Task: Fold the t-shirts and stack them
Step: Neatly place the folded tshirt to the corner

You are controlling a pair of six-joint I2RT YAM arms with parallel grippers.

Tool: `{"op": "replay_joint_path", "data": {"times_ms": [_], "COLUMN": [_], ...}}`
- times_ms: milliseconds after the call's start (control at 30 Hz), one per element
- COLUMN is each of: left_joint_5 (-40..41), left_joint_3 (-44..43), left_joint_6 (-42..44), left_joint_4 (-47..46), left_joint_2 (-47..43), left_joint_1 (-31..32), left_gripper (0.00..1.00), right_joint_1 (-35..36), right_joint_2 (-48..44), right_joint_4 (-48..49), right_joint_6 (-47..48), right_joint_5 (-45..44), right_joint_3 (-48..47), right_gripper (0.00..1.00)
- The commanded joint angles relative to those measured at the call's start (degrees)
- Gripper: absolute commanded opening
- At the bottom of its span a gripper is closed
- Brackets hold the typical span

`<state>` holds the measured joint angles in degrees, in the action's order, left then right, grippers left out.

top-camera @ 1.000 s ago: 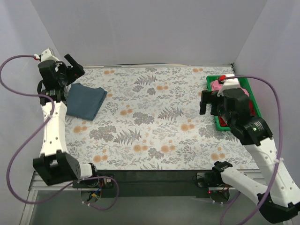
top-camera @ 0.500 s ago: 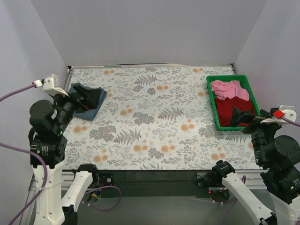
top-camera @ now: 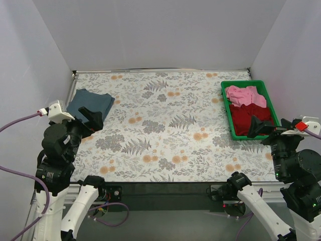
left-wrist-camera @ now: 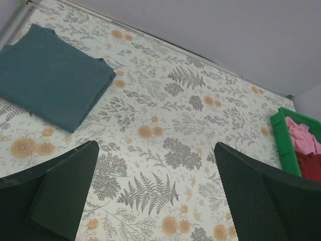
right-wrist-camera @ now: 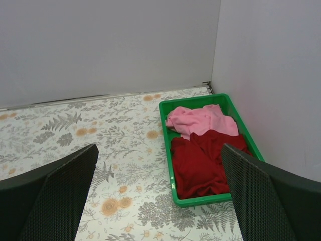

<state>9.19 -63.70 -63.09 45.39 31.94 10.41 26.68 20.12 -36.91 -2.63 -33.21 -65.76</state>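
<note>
Both arms sit high at the near edge, wrist cams looking out over the table (top-camera: 160, 135).
Left fingers (left-wrist-camera: 60, 196): spread wide, nothing between them.
Right fingers (right-wrist-camera: 55, 196): same, wide apart and holding nothing. Neither set touches cloth.

Far left: blue-grey t-shirt (top-camera: 90, 103) is folded into a flat rectangle near the left wall, well apart from the left fingers. It reads as the base of the stack, set off to the side, presumably to leave the middle for folding.

Far right: green bin (top-camera: 241, 82) sits near the right wall.
The dark red t-shirt (right-wrist-camera: 200, 160) is crumpled at the bin's near end and the pink t-shirt (right-wrist-camera: 200, 120) at its far end. The two touch. Both are unfolded and inside the bin.

My read: one of three done, two to go. The right wrist is aimed at the bin, so the next pick is probably from there. Dark red is the closer reach. The risk is that bunched cloth drags the pink one out with it.
</note>
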Motion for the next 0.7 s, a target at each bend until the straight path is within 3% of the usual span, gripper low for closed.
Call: {"op": "replay_joint_path", "data": {"times_ms": [0,267,667], "left_joint_5": [6.53,10.23,9.27], "left_joint_3": [0.51,2.88,5.08], "left_joint_6": [-0.8,-2.21,-2.56], "left_joint_4": [0.05,-3.46,-5.92], "left_joint_2": [-1.27,-2.15,-1.36], "left_joint_1": [0.48,1.19,1.19], "left_gripper": [0.93,0.93,0.93], "right_joint_1": [-0.05,-0.05,-0.05], "right_joint_2": [-0.7,0.01,1.06], "right_joint_4": [2.98,3.68,4.47], "right_joint_6": [0.17,0.35,0.52], "right_joint_5": [-0.19,0.52,1.66], "right_joint_3": [0.63,1.68,2.47], "right_gripper": [0.98,0.98,0.98]}}
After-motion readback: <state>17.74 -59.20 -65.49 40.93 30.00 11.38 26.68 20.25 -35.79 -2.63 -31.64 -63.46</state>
